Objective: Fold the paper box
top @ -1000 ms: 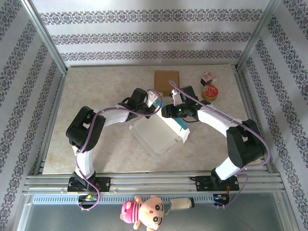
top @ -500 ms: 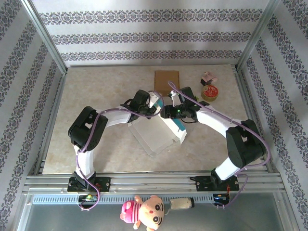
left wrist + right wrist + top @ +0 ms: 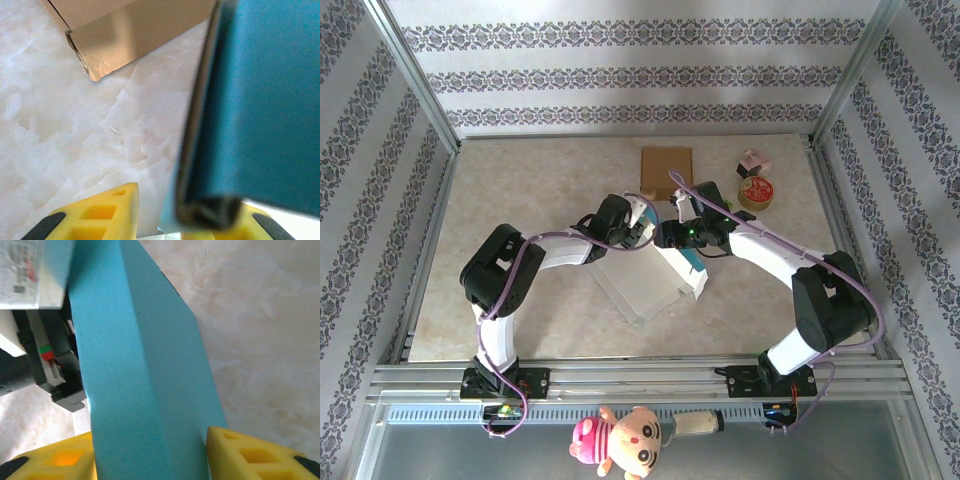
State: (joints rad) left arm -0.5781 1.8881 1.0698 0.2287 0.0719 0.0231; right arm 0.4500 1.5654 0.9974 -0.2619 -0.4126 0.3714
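The paper box (image 3: 642, 278) lies on the near side of the brown cardboard sheet (image 3: 666, 166), apart from it. It looks only partly folded. Its white base panel still lies flat and open towards the near side. Along the edge closest to the cardboard sheet, a teal-lined wall stands raised. The other walls are not yet up and nothing is tucked or locked, so I judge most of the folding is still left.

Both grippers meet at that raised edge, just short of the cardboard sheet. The left gripper (image 3: 640, 220) has its fingers (image 3: 100, 215) parted. The teal wall rests against one finger, with a clear gap of table showing beside the other, so it has let go. In the right gripper (image 3: 150, 440) the teal wall fills the space from finger to finger, which reads as a grasp on the box.

A second ago the box was spread wider, with its right flap reaching further out from the cardboard sheet. That flap is now drawn in and stands steeper. The left gripper, then pinched tight on the wall, has just released. Both wrists have shifted only slightly, and the cardboard sheet has not moved.
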